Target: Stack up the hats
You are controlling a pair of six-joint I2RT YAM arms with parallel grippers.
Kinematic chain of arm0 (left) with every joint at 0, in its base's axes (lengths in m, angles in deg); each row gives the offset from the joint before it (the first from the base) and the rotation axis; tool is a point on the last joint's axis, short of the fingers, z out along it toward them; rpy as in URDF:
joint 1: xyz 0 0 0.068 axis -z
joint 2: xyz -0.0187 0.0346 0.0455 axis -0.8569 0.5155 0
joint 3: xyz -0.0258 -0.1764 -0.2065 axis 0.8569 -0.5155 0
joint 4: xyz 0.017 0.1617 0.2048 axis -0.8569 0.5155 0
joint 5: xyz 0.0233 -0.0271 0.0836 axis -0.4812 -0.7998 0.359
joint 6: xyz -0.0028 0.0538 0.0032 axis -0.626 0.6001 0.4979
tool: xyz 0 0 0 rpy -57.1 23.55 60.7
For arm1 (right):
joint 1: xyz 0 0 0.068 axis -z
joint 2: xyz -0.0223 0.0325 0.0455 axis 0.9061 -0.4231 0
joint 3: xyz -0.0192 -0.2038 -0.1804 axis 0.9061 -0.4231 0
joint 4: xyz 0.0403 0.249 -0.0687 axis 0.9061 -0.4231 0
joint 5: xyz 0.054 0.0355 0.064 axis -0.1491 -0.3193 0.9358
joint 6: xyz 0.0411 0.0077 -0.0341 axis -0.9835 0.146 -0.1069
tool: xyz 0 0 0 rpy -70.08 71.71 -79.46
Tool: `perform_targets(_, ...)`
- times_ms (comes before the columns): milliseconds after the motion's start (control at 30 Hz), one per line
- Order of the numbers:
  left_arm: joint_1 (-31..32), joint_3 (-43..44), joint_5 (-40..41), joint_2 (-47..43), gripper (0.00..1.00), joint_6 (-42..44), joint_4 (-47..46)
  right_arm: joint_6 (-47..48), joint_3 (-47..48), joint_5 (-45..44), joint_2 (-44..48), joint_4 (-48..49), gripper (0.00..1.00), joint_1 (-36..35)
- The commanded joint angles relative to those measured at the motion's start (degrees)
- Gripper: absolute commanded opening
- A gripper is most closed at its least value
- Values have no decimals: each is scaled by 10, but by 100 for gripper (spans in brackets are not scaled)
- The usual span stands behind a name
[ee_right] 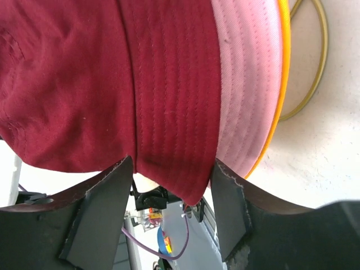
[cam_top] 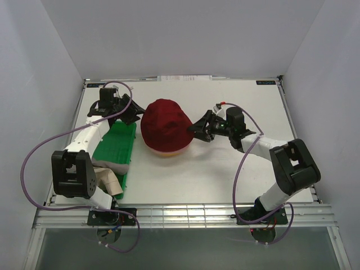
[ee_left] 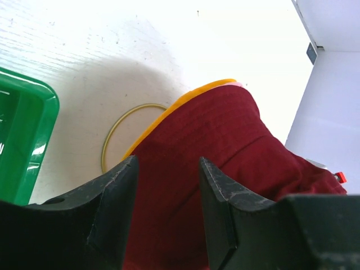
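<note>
Jaws stand apart on your left end effector (cam_top: 136,115) and right end effector (cam_top: 198,127), flanking red hat (cam_top: 164,125); close both to grip it.

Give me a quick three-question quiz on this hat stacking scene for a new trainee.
1. True or false: the dark red hat is the top of the stack.
2. Which lies directly beneath it? A grey hat, B pale pink hat, C beige hat.
3. Fill in: the tray on the left of the stack is coloured ____.

Key: 1 true; 2 B; 3 green.
</note>
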Motion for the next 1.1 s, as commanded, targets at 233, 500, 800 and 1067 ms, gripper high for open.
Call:
perform_targets(233, 0, -32, -33, -9, 50, -17, -47, -15, 0, -12, -11, 49, 39, -1)
perform_targets(500, 0, -53, -23, -34, 48, -6, -38, 4, 12, -7, -40, 27, 12, 8)
perform_targets(800, -1, -53, -9, -49, 49, 15, -18, 68, 79, 6, -76, -60, 8, 35)
perform_targets(1067, -1, -59, -16, -47, 51, 17, -30, 135, 157, 21, -122, -155, 8, 41)
